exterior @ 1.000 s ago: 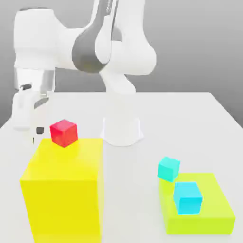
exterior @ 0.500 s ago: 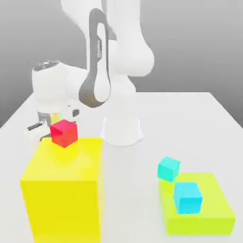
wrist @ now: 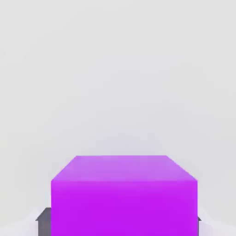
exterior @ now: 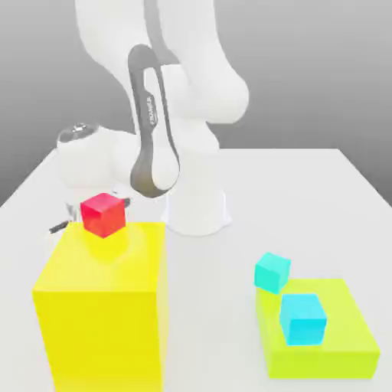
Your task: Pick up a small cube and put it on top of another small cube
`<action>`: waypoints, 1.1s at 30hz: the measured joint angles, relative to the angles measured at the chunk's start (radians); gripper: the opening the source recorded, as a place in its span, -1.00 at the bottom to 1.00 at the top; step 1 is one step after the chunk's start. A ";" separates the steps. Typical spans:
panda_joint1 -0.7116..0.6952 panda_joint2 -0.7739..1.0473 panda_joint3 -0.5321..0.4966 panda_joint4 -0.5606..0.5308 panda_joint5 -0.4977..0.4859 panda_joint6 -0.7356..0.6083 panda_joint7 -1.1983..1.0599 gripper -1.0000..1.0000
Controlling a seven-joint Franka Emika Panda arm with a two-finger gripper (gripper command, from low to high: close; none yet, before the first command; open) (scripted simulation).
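Currently, the claw (wrist: 123, 223) is grasping the purple cube (wrist: 123, 207), its fingertips pressing in from two opposite sides, with the pale worktop (exterior: 302, 199) showing beyond. In the exterior view, the white arm (exterior: 149, 157) is reaching down behind the big yellow block (exterior: 103, 306), which is standing toward the worktop's near left corner and hiding most of the claw. The red cube (exterior: 103, 214) is sitting on the block's top, close to its far edge and turned so that one corner is facing forward. Toward the worktop's near right corner, a low yellow-green slab (exterior: 337, 325) is lying flat. A blue cube (exterior: 303, 320) is resting on it near its left edge, while a turquoise cube (exterior: 272, 273) is overlapping the slab's far left corner; whether it is touching the slab is not clear.
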 joint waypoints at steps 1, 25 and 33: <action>-0.001 -0.035 -0.001 -0.006 -0.004 -0.030 0.003 -1.00; 0.503 -0.584 -0.050 0.263 0.140 -0.480 -0.643 -1.00; 0.787 -0.583 0.187 0.213 0.176 -0.624 -0.652 -1.00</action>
